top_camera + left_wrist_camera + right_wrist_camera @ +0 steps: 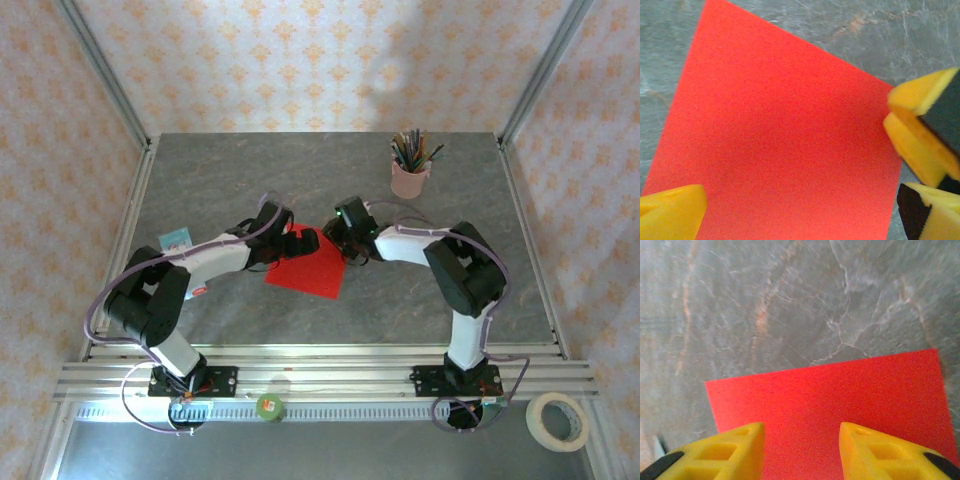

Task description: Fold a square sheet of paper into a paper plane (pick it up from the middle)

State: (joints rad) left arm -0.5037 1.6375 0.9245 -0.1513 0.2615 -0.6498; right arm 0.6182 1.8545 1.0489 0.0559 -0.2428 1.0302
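Left gripper hangs low over the square sheet of paper, its fingers spread wide with nothing between them. The right gripper is over the sheet's right side, its fingers also apart but less widely, with the red paper flat beneath them. The sheet lies on the grey tabletop midway between the two arms. A pink pencil cup stands well apart toward the far right, and a small teal card lies beside the left arm. Nothing lies on the sheet. A tape roll sits beyond the near rail.
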